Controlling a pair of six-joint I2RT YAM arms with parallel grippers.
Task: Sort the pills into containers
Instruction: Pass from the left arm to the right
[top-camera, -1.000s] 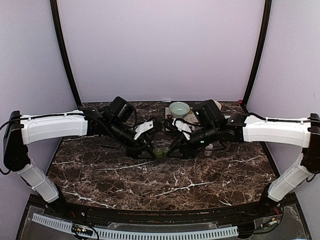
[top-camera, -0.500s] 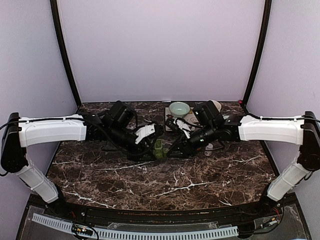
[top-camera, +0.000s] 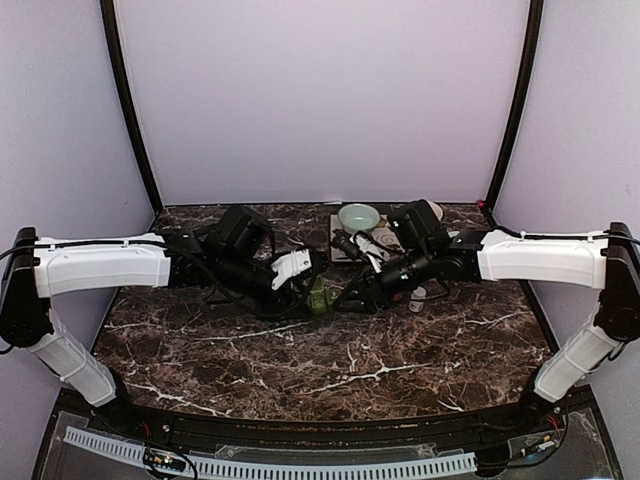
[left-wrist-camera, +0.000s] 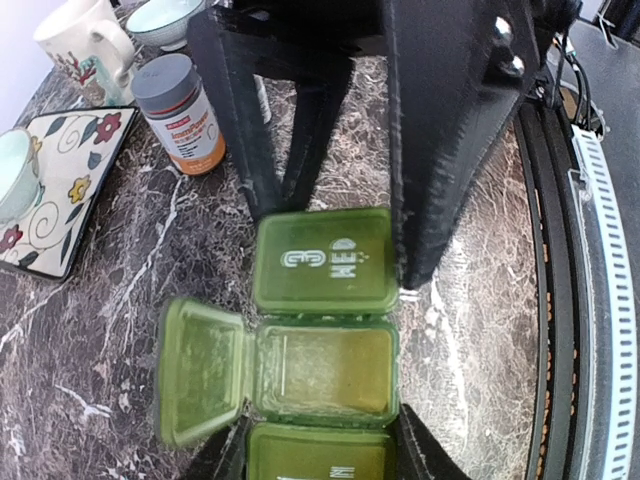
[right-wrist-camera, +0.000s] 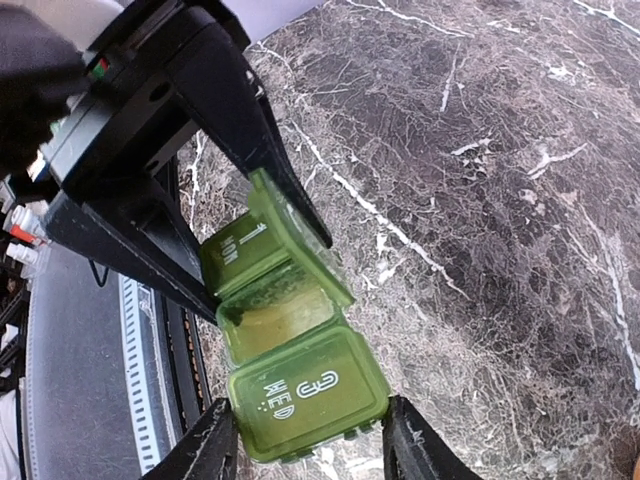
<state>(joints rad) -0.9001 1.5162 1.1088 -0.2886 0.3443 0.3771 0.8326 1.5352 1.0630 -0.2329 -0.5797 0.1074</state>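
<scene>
The containers are one small green pill box (left-wrist-camera: 325, 330), also visible in the right wrist view (right-wrist-camera: 290, 350) and at mid-table between both arms (top-camera: 318, 296). Its middle compartment stands open with the lid flipped out, and the lids marked MON and WED are closed. My left gripper (left-wrist-camera: 322, 465) is shut on the MON end. My right gripper (right-wrist-camera: 308, 435) straddles the WED end, with its fingers close against both sides. Whether they still press on it does not show. No pills are in view, and the open compartment looks bare.
An amber bottle with a grey cap (left-wrist-camera: 180, 115) stands behind the box, beside a flowered tray (left-wrist-camera: 60, 190) and a mug (left-wrist-camera: 85, 45). A pale green bowl (top-camera: 358, 217) sits at the back. A small white bottle (top-camera: 417, 297) stands under the right arm.
Both grippers and the pill box have hardly moved. The right jaws look a little wider than before.
</scene>
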